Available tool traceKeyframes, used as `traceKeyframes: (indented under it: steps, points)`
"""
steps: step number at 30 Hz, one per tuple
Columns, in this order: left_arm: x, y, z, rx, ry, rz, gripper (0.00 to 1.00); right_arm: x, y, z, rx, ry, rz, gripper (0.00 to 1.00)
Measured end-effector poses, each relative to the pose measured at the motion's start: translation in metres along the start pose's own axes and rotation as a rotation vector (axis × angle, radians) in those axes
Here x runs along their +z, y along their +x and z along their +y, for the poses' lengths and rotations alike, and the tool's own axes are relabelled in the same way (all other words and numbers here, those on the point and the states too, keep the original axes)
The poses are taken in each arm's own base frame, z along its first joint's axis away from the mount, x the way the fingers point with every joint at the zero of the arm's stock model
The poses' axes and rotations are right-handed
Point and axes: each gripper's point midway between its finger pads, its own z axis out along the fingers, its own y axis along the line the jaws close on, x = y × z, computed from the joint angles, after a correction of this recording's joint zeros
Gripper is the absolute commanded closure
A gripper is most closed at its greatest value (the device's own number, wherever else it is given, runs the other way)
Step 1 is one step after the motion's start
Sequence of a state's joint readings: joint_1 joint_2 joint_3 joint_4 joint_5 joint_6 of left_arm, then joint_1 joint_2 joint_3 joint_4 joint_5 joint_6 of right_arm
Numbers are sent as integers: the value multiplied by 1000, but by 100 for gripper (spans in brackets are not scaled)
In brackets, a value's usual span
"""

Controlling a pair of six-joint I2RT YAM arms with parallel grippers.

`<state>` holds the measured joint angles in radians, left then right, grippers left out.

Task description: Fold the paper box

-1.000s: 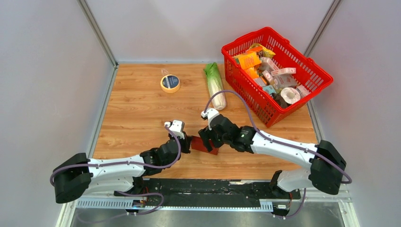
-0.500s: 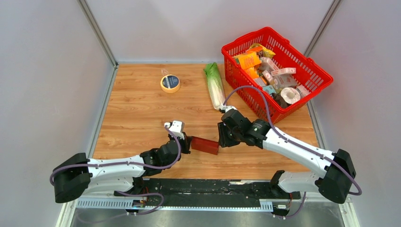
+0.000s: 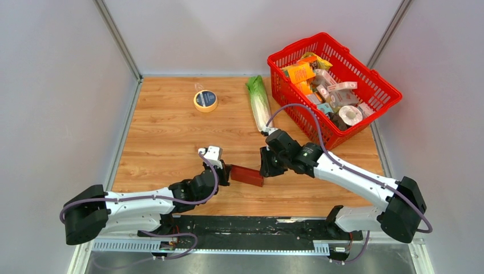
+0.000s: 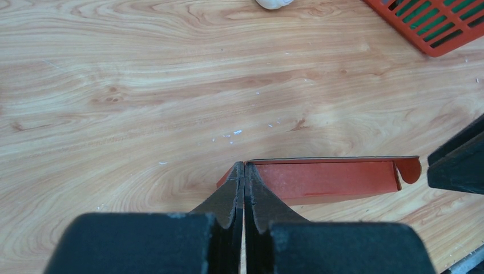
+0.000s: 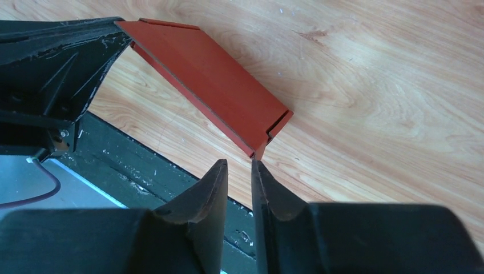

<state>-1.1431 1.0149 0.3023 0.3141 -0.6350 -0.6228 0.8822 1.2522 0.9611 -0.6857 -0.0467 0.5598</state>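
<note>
The paper box (image 3: 246, 175) is between the two grippers, low over the wooden table (image 3: 165, 137). It is dark red, thin and long, with a small flap at one end.

The left gripper (image 4: 244, 171) has its two fingers pressed tight together on one end of the box. They pinch the thin card. From those fingers the box sticks out sideways, toward the right gripper (image 5: 237, 164).

The right gripper's fingers are a little bit apart, with a thin gap between them. Nothing sits in that gap. The far end of the box is just in front of its tips. The small corner flap hangs right by the tip of one finger. I cannot tell if the flap touches that finger or not.

On the far side of the right gripper, a long green and white leafy vegetable (image 3: 259, 103) lies on the table. Just past the vegetable stands a big red basket (image 3: 376, 85), full of small packs and a roll.

Well away from the left gripper, toward the back of the table, lies a yellow roll of tape (image 3: 205, 100).
</note>
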Motion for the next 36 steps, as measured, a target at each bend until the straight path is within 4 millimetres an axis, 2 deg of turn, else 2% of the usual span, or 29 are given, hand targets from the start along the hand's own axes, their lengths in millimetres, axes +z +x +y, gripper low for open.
traceKeyframes:
  steps: [5, 10, 14, 17, 18, 19, 22, 25, 36]
  points:
    - [0, 0, 0, 1, 0, -1, 100, 9, 7, -7, 3, 20, 23, 76]
    - [0, 0, -1, 2, 0, 1, 100, 16, 14, -13, 3, 38, 50, 87]
    - [0, 0, -1, 4, -1, 2, 100, 17, 17, -14, 7, 36, 56, 91]
    - [1, 0, -1, 4, -3, 2, 100, 17, 15, -12, 12, 28, 53, 84]
    - [1, 0, -1, 5, -3, 2, 100, 17, 16, -12, 15, 25, 54, 72]
    - [1, 0, -1, 5, -4, 2, 100, 17, 15, -11, 18, 23, 55, 70]
    - [1, 0, -1, 6, -3, 4, 100, 18, 15, -11, 21, 19, 59, 69]
    - [1, 0, -2, 7, -2, 4, 100, 17, 16, -13, 15, 27, 63, 73]
    - [0, 0, -2, 8, 0, 5, 100, 16, 14, -15, 8, 39, 61, 96]
